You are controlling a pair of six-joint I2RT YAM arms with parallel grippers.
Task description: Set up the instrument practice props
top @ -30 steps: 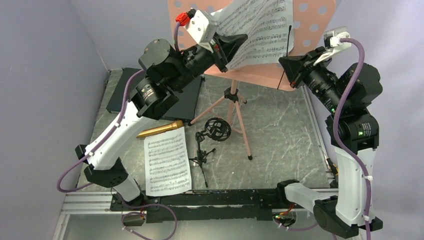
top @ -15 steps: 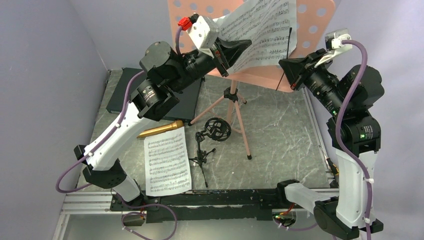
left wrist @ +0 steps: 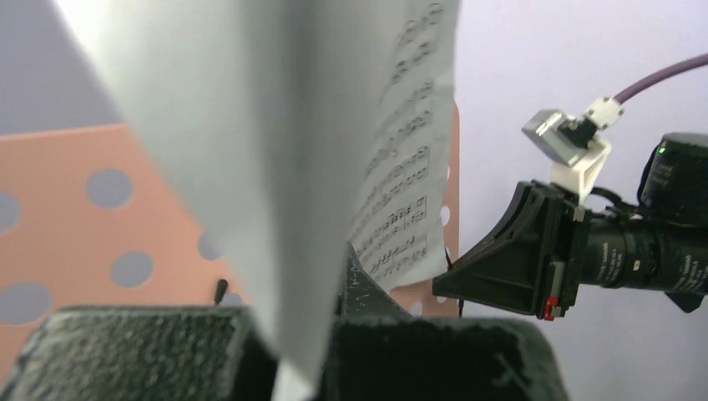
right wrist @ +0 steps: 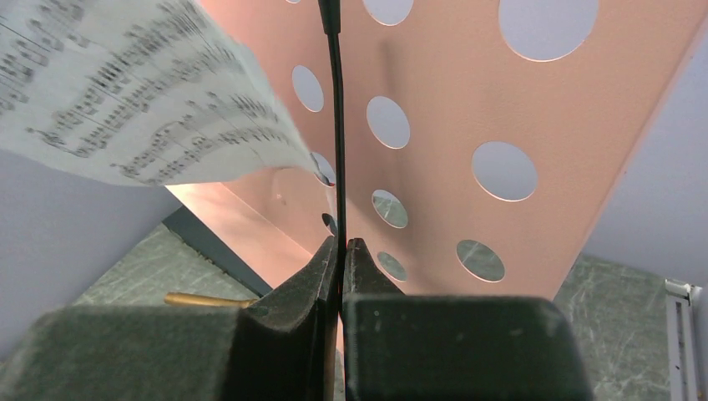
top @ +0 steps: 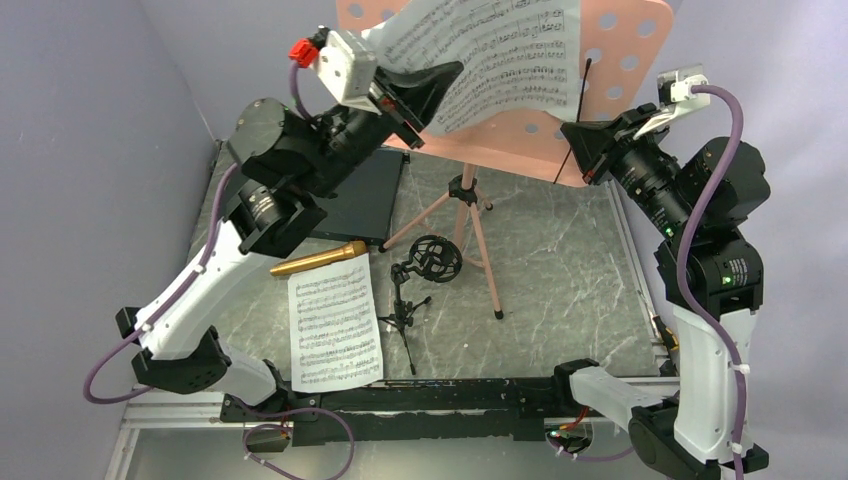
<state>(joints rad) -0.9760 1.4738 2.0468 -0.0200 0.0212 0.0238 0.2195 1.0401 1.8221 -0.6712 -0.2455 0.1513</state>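
Left gripper [top: 450,72], clenched on a page [top: 500,45], sits higher and further left before the stand [top: 625,45] than earlier. Right gripper [top: 577,135] stays clamped on its wire [top: 584,85]. Second page [top: 335,325] lies on the table [top: 560,260].

We see a robotics lab cell: 2 arms [top: 195,290] bolted to an aluminium rail [top: 170,405], marbled table [top: 560,260] below the fingers [right wrist: 288,317], plain lilac walls [top: 90,110] beyond them.

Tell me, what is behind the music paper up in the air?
The pink music stand with round holes stands behind the raised sheet. The sheet covers the stand's middle, so whatever is there cannot be seen.
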